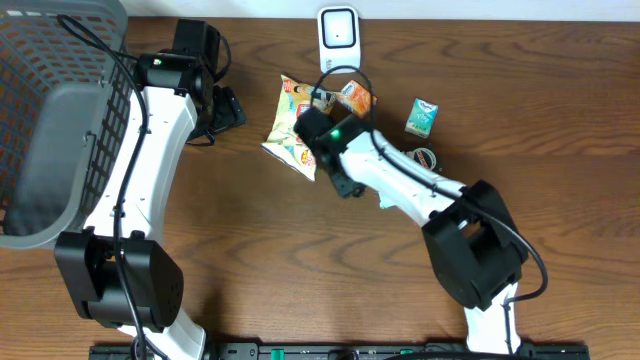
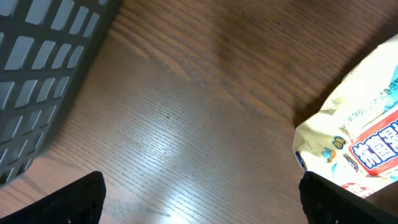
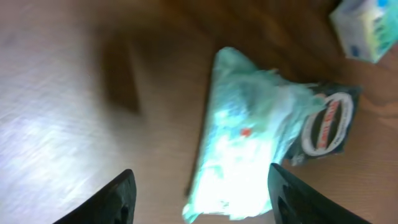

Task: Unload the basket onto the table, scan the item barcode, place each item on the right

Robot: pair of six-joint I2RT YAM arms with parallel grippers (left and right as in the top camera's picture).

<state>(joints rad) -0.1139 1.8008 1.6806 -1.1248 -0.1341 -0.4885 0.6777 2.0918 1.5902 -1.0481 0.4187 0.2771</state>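
Right wrist view: right gripper (image 3: 202,173), jaws apart and clamped on nothing, over one light-blue packet (image 1: 285,135), blurred here. Overhead, one snack bag lies on the table just below and left of the one scanner (image 1: 338,30). One orange packet (image 1: 356,97) lies directly below the scanner and one green carton (image 1: 422,116) below-right. Left gripper (image 2: 200,180), jaws wide and empty, is well left of the scanner, beside one basket (image 1: 30,60).

overhead looks down; left wrist sees the snack bag (image 1: 288,130) (image 2: 354,137).
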